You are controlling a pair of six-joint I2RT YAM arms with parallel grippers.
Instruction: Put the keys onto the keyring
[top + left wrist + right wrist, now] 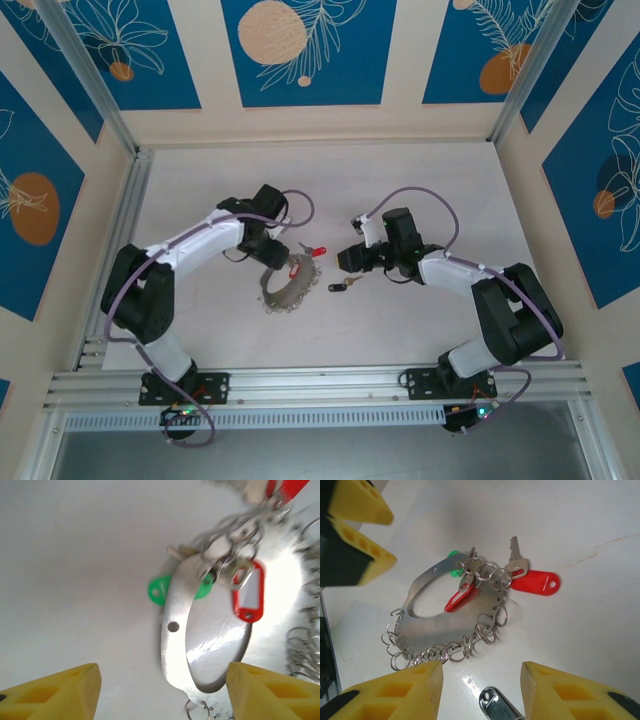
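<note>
The keyring [445,625] is a flat silvery loop with a large hole, fringed with small split rings, lying on the white table [200,200]. It carries red tags [535,582] and a green tag [157,590]. My left gripper [162,695] hovers open just above the keyring [172,630], a yellow fingertip on each side. My right gripper [480,690] is open, with a black key tag [497,706] on the table between its fingertips. From above, the keys [340,287] lie just right of the keyring [285,290], under the right gripper [348,265]; the left gripper [272,262] is at the ring's far edge.
The left gripper's yellow fingers [355,525] reach into the right wrist view at top left, close to the ring. Aluminium frame rails [320,385] border the table at the front and sides. Bare table lies behind and in front of both arms.
</note>
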